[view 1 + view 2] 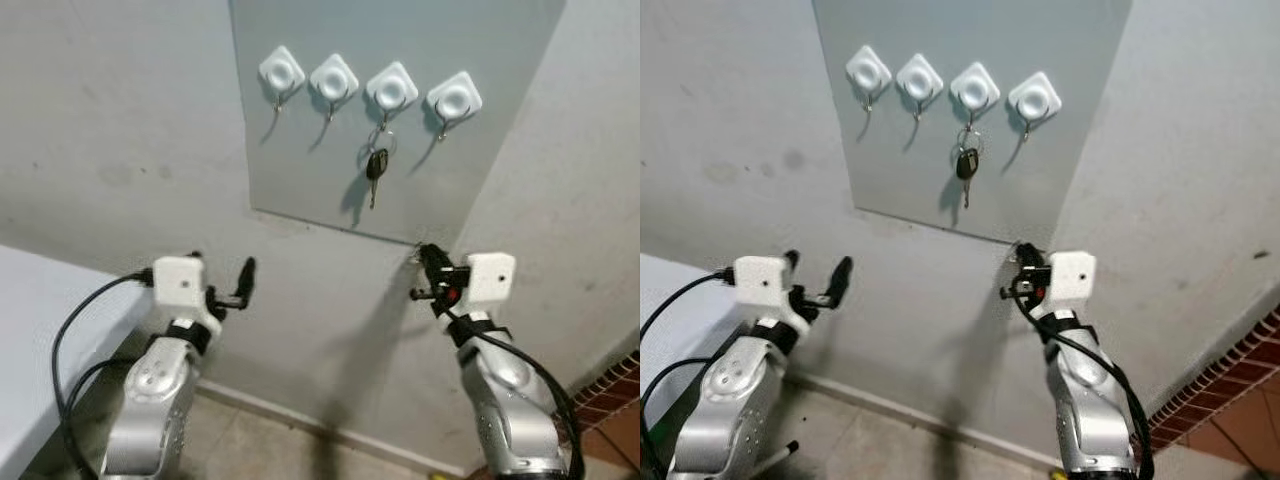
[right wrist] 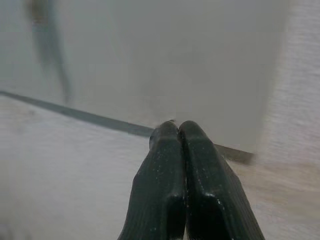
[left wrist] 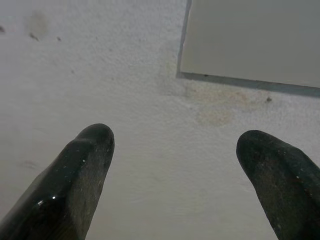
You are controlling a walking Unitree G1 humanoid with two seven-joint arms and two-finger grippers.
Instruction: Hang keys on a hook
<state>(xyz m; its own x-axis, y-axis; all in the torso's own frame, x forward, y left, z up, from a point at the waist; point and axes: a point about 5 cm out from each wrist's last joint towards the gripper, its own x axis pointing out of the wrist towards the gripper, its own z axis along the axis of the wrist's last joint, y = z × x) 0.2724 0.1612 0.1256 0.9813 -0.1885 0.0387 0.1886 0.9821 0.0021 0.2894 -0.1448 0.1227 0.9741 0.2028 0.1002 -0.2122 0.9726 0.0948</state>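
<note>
Keys (image 1: 376, 166) already dangle from the third hook (image 1: 391, 88) along the panel's (image 1: 300, 170) top edge, but one more seems left to hang: right gripper (image 1: 424, 266) pressed closed on a key near its lower right corner, left gripper (image 1: 243, 283) spread open below.

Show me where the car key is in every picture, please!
Left eye view: the car key hangs from the third hook from the left, on the grey panel.
Right eye view: the same key, just left of centre near the top.
Left wrist view: no key; a corner of the panel.
Right wrist view: no car key; the panel is blurred.
Shared landmark: the panel's lower edge.
</note>
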